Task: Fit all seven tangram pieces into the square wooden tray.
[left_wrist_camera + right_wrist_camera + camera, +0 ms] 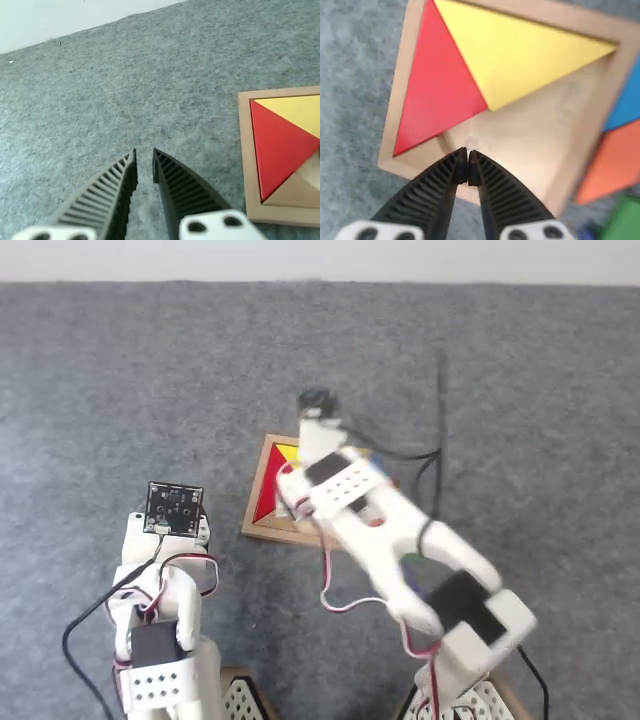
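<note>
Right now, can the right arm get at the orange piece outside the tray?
Probably yes. The orange piece lies just outside the rim of the tray, nothing over it, and the right gripper hangs over the tray nearby. Its fingers are shut, so they must open first.

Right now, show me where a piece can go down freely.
Inside the tray, the bare wooden floor bordered by the red triangle, the yellow triangle and two rims is free. The grey carpet under the left gripper is bare too. Crowded: outside the rim opposite the red triangle, where a blue piece, an orange piece and a green piece lie together.
</note>
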Controlling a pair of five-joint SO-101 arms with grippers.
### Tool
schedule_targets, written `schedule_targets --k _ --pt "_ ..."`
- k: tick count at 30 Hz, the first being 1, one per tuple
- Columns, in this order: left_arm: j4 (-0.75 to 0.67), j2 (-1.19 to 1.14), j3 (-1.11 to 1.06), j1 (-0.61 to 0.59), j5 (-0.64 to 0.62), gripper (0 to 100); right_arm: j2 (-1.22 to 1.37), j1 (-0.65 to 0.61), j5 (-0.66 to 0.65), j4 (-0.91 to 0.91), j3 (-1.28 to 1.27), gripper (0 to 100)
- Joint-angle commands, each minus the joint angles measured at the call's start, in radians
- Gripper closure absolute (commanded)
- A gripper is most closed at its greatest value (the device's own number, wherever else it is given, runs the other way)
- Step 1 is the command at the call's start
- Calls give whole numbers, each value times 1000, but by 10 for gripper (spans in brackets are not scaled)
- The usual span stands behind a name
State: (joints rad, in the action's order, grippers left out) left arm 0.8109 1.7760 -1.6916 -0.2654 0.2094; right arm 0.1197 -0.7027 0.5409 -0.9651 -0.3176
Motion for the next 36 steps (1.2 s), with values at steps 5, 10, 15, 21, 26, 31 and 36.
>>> schedule_targets --k 5,10,15,21,26,31,36 --pt "-2 14 36 -3 -9 945 -363 206 -384 -374 91 986" --pt "-2 14 36 -3 -9 945 -472 343 -569 -476 21 986" --pt "-2 14 36 -2 -9 945 -499 404 -578 -447 -166 986" --pt "-2 14 36 -2 -9 945 -552 466 -664 -349 -313 986" --pt "-2 14 36 -2 -8 945 -602 466 -758 -306 -387 924" --pt "-2 14 36 -2 -8 945 -556 420 -775 -254 -413 816" --pt "-2 14 36 -2 -8 945 -432 381 -990 -171 -428 808"
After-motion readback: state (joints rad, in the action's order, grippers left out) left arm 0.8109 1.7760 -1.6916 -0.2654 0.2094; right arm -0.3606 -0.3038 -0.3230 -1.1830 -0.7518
